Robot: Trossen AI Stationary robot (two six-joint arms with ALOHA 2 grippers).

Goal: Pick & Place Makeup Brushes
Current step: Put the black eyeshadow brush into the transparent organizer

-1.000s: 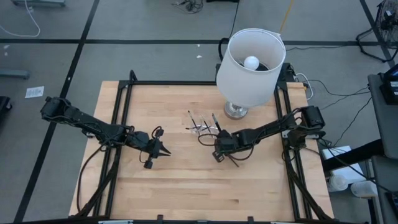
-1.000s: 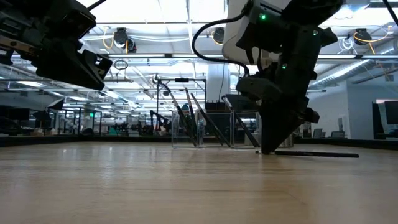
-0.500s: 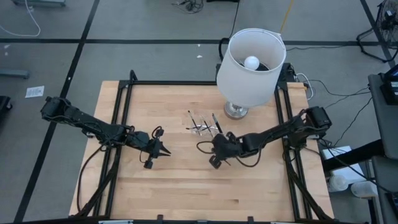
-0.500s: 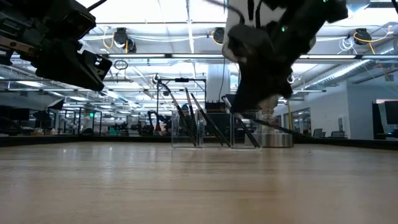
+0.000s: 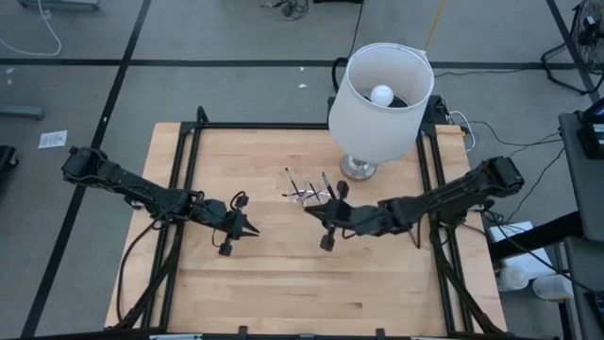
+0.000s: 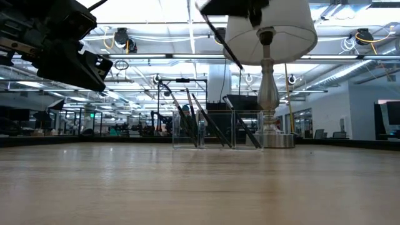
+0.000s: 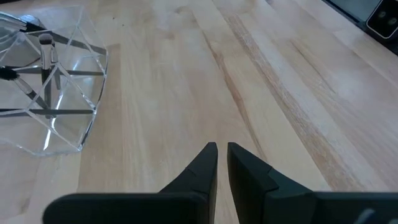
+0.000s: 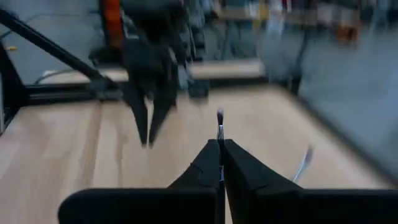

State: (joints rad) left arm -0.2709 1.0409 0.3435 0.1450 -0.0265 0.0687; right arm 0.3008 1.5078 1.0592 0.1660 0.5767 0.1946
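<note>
Above mid-table, the right gripper [image 5: 328,224] pinches one makeup brush [image 8: 219,118], carrying it toward the clear holder [image 7: 53,99] of brushes; next comes lowering it in. The left gripper [image 5: 247,230] waits nearly closed.

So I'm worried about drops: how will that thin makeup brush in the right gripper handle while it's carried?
Probably stiff and very light: the makeup brush stands straight out of the shut right gripper. It is pinched at one end only, so it may pivot or slip. Its round handle would likely roll if dropped.
</note>
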